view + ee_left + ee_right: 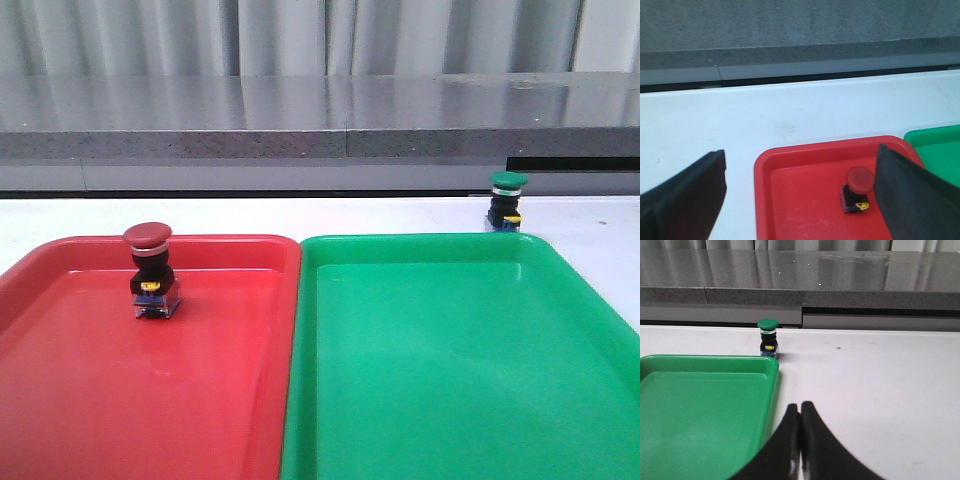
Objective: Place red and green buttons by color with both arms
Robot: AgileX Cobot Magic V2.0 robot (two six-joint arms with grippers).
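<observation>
The red button (pixel 150 268) stands upright inside the red tray (pixel 60 400), near its far edge. It also shows in the left wrist view (pixel 858 187). My left gripper (pixel 800 192) is open and empty above the tray, with the button just inside one finger. The green button (pixel 507 202) stands on the white table just beyond the far right corner of the green tray (pixel 450 380). It shows in the right wrist view too (pixel 768 338). My right gripper (pixel 800 412) is shut and empty, beside the green tray's right rim (pixel 771 390), well short of the green button.
The two trays lie side by side, touching, and fill the near table. A grey stone ledge (pixel 320 125) runs along the far edge of the white table (pixel 300 212). Neither arm shows in the front view.
</observation>
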